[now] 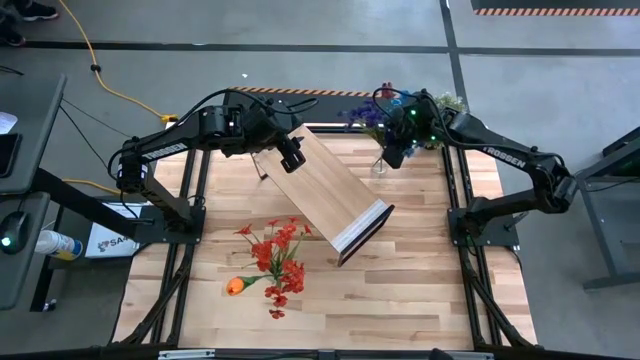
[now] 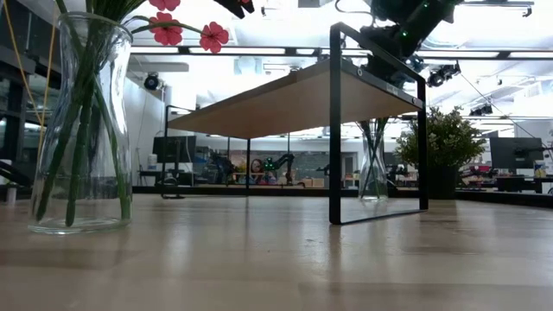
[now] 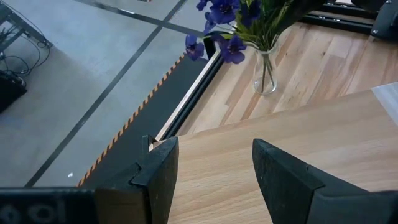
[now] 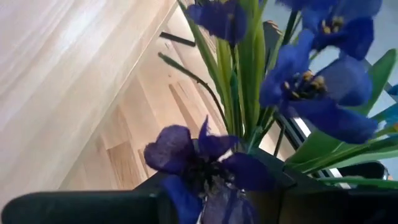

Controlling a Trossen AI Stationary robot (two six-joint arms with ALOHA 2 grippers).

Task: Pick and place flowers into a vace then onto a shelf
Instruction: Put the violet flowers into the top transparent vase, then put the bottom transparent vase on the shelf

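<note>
The red and orange artificial flowers [image 1: 272,262] are standing in a clear glass vase on the light plank tabletop [image 1: 420,290] at lower centre of the high view. The long light-wood shelf with a dark metal frame [image 1: 325,185] is standing diagonally at centre. The left gripper [image 1: 290,155] is hovering over the shelf's upper-left end, fingers [image 3: 158,177] spread and released. At upper right, the right gripper [image 1: 395,150] is sitting over a clear glass vase of blue and purple blooms [image 3: 264,68]; I cannot tell whether its fingers are clenched.

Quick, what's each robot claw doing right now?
Left gripper: open, over the shelf, holding nothing.
Right gripper: among the blue flowers; cannot be told.
</note>
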